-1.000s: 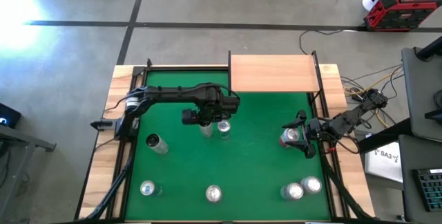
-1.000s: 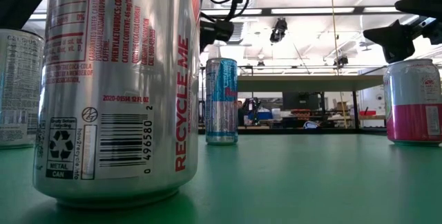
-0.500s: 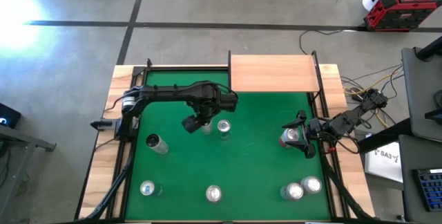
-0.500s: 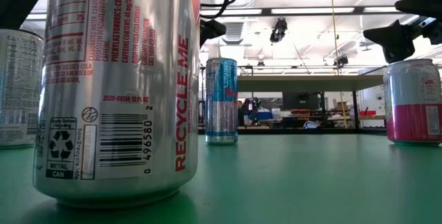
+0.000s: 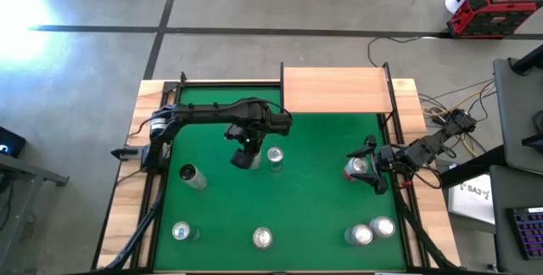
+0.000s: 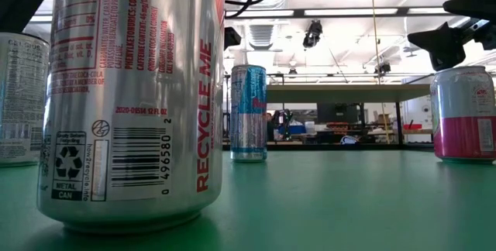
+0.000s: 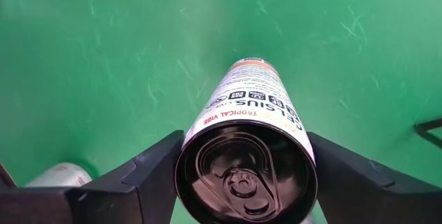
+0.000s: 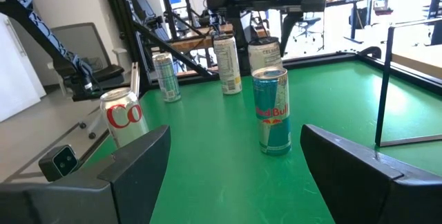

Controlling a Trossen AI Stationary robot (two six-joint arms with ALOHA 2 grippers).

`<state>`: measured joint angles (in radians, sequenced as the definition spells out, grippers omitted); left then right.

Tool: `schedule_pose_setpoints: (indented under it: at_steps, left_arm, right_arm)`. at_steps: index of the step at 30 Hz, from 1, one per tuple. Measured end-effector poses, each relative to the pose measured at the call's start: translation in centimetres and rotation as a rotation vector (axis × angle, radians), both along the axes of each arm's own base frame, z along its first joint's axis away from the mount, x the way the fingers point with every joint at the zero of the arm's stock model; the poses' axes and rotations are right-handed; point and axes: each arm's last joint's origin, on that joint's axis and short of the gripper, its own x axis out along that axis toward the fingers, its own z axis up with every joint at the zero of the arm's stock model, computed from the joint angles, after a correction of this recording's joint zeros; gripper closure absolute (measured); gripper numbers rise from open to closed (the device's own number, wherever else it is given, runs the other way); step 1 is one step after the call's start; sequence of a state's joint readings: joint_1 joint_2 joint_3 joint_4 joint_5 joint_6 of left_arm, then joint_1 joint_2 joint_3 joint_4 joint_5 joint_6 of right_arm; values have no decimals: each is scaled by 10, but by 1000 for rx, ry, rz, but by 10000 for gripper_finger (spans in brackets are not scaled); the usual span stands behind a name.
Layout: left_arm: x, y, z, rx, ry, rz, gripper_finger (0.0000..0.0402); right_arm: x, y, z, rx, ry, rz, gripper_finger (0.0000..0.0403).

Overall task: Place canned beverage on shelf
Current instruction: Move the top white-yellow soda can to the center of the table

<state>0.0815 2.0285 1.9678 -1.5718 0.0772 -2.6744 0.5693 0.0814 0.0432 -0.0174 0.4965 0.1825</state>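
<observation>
The left gripper (image 5: 244, 158) is above the middle of the green felt table (image 5: 314, 216), lifted from the surface. Its fingers (image 7: 148, 175) are open over a slim white can with Celsius print (image 7: 248, 151), one finger on each side. The can stands on the felt. Just beside it stands a blue and silver Red Bull can (image 5: 274, 157), upright on the felt. The flat pale-wood shelf on thin black posts (image 5: 337, 89) is at the far edge of the table, near the right corner. The right gripper (image 5: 366, 170) waits near the right edge, beside a pink and silver can (image 5: 355, 170), with fingers (image 8: 131, 162) moderately apart, holding nothing.
</observation>
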Motion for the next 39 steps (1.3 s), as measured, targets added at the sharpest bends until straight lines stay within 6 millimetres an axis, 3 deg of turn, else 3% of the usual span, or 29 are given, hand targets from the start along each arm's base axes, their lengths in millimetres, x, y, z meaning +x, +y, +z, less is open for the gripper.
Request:
schedule_pose_setpoints:
  at_steps: [16, 34, 39]
  left_arm:
    - [6, 1, -8, 0, -2, 71, 141]
    - [5, 1, -19, -2, 12, 51, 140]
    - [5, 2, -17, 19, 7, -34, 126]
  right_arm:
    - [0, 0, 0, 0, 0, 0, 87]
    - [0, 0, 0, 0, -1, 0, 87]
    - [0, 0, 0, 0, 0, -1, 87]
